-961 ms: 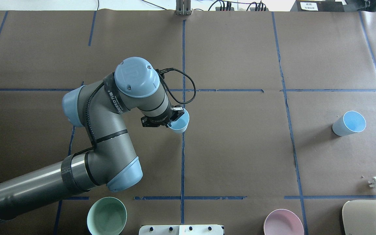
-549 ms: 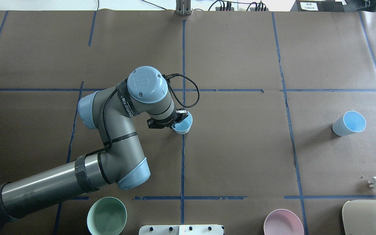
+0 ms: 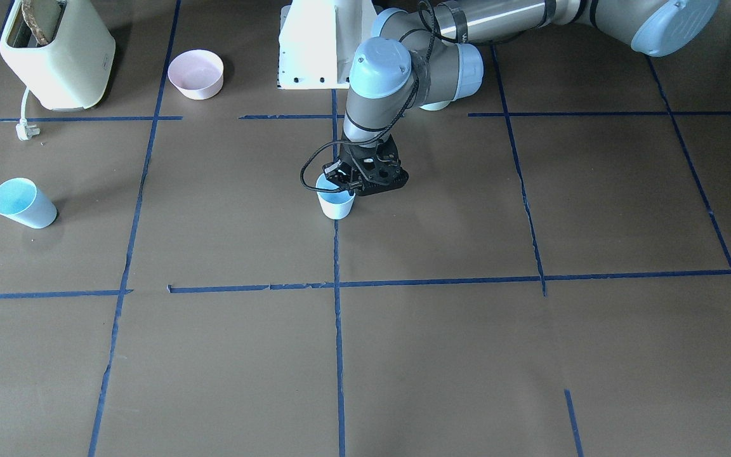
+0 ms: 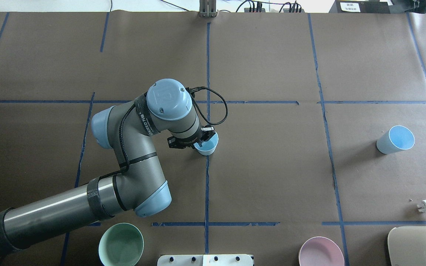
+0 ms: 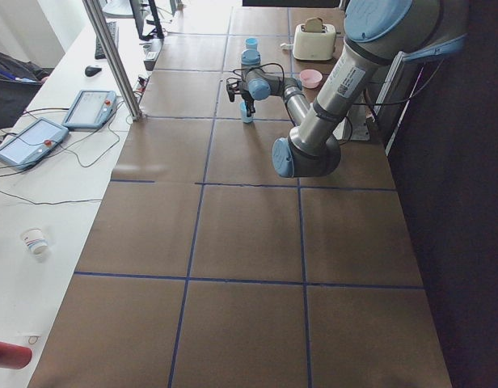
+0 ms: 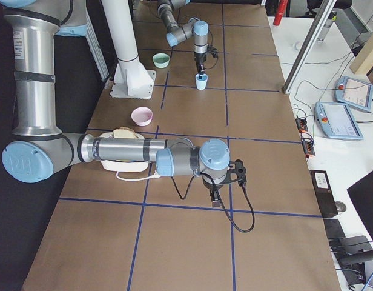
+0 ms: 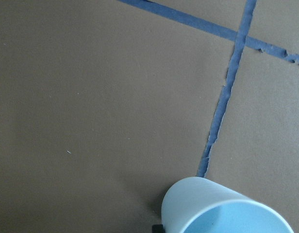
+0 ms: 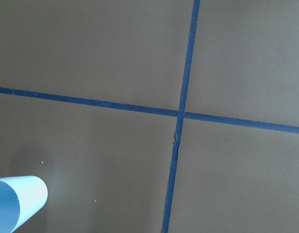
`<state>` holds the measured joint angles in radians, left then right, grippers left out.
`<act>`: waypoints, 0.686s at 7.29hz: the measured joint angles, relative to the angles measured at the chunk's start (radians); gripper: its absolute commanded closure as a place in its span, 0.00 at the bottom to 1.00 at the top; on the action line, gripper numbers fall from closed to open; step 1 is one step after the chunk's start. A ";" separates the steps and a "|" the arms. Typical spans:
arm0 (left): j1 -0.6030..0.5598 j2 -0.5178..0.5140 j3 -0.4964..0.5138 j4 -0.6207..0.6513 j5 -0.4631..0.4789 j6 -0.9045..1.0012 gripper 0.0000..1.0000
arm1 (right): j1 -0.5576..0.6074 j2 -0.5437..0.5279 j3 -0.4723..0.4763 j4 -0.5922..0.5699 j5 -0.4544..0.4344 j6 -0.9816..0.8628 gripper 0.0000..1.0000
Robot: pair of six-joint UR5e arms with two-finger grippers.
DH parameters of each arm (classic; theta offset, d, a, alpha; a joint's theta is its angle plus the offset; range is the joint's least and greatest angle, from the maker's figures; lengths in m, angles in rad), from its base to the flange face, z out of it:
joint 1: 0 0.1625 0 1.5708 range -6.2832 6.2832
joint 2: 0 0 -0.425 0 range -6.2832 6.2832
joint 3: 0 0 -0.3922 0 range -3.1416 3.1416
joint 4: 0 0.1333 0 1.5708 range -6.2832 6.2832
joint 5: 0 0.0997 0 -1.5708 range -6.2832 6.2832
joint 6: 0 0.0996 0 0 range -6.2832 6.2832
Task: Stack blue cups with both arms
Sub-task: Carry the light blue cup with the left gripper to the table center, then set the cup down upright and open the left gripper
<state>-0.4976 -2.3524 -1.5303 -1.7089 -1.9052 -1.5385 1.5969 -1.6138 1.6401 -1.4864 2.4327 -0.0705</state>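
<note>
My left gripper [image 4: 202, 137] is starting to open at the near rim of a pale blue cup [image 4: 207, 146] at the table's middle, on the centre tape line. The front-facing view shows this gripper [image 3: 342, 184] over the upright cup [image 3: 336, 203], whose base is at or just above the paper. The left wrist view shows the cup's rim [image 7: 222, 208]. The second blue cup [image 4: 396, 139] stands upright at the far right, also in the front-facing view [image 3: 21, 203] and the right wrist view [image 8: 16, 201]. My right gripper [image 6: 215, 197] shows only in the exterior right view; I cannot tell whether it is open or shut.
A mint-green bowl [image 4: 121, 244] and a pink bowl [image 4: 321, 252] sit at the near edge beside the white pedestal [image 3: 311, 41]. A cream toaster [image 3: 58, 54] with its plug [image 4: 425, 206] stands at the near right corner. Blue tape lines cross the brown paper.
My left arm has moved a little to the right and lower with the cup in its grip. The second cup has not moved.
</note>
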 measured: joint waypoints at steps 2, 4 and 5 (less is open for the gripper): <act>0.000 0.004 -0.011 -0.006 0.000 0.001 0.00 | 0.000 0.001 -0.002 0.000 -0.001 -0.001 0.00; -0.010 0.025 -0.088 0.009 -0.011 0.002 0.00 | 0.000 0.002 -0.002 0.000 0.000 -0.001 0.00; -0.033 0.056 -0.168 0.049 -0.039 0.004 0.00 | 0.000 0.003 0.001 0.000 0.000 0.001 0.00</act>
<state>-0.5306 -2.2969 -1.6986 -1.6600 -1.9438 -1.5344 1.5964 -1.6112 1.6412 -1.4864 2.4326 -0.0700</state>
